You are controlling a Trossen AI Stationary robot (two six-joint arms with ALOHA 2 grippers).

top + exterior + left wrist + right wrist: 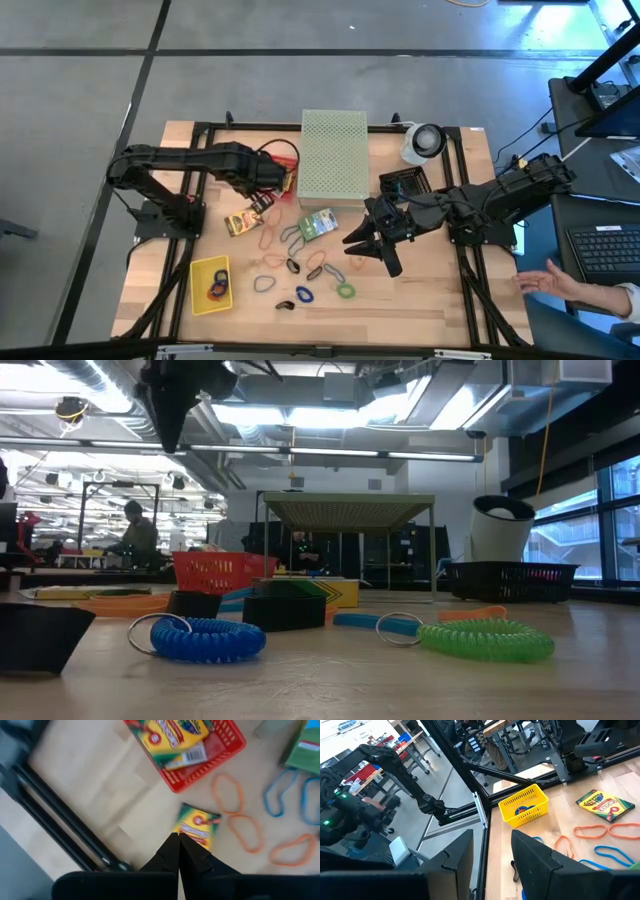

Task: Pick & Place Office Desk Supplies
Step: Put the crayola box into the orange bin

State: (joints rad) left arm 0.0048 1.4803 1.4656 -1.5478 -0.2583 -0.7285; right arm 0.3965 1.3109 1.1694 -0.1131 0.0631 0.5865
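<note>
My left gripper [265, 198] [178, 837] is shut and raised over the table, beside a red basket [220, 750] that holds a crayon box. In the left wrist view its tips point down at the edge of a yellow-and-green card box [197, 826] [240, 222] lying flat. My right gripper [372, 255] [492, 834] is open, empty, and right of the scattered supplies. Rubber-band loops [272, 237], a blue coil [200, 638], a green coil [485, 638] and black clips [293, 266] lie on the wood. A second green card box [318, 222] lies in the middle.
A yellow basket [210, 284] with loops in it stands near the table's near left corner. The large pale green perforated stand [334, 155] fills the far middle, with a black basket [405, 183] and a white round object [425, 140] to its right. A person's hand [545, 280] shows off the table's right side.
</note>
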